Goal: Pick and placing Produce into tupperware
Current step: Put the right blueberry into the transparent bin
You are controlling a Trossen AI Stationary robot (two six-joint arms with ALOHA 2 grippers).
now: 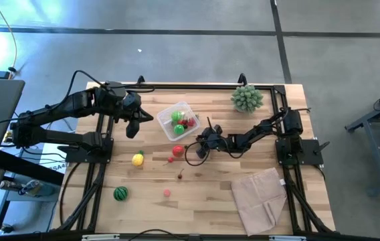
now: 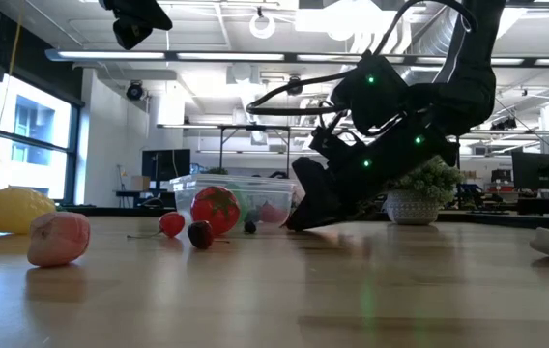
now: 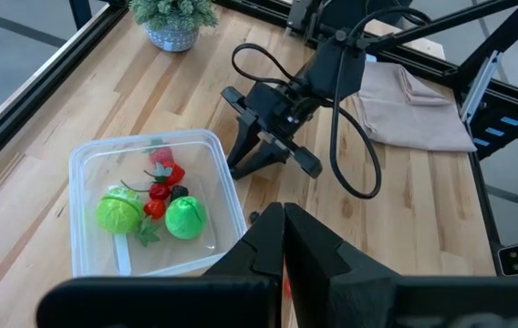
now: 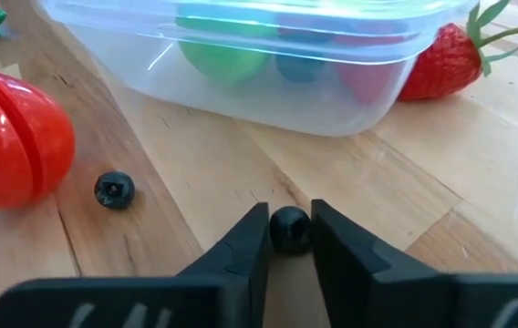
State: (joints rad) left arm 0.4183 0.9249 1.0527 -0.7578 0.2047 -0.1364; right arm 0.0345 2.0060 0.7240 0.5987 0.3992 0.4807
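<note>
One small dark berry (image 4: 288, 228) is seen between the right gripper (image 4: 288, 239) fingers, which are narrowed onto it, on the table (image 1: 210, 194) just beside the tupperware (image 1: 178, 120). A second dark berry (image 4: 114, 189) lies loose near it, apart from the fingers, next to the red tomato (image 4: 8, 138). One strawberry (image 4: 446, 60) is touching the tupperware's outer wall.

Inside the tupperware, two green rounds (image 3: 118, 211) and a few small red pieces (image 3: 163, 178) are counted; the exact number of red ones cannot be told.

Outside the tupperware on the table are found: one yellow lemon (image 1: 138, 158), one green striped melon ball (image 1: 120, 194), one pink fruit (image 1: 167, 193), and two small cherries (image 1: 180, 176).

The left gripper (image 3: 282, 239) is held above the table just beside the tupperware, on the side away from the right gripper, fingers pressed together with nothing between them.

Well apart from the tupperware, one spiky plant ball (image 1: 247, 98) and one beige cloth (image 1: 260, 198) are seen.
</note>
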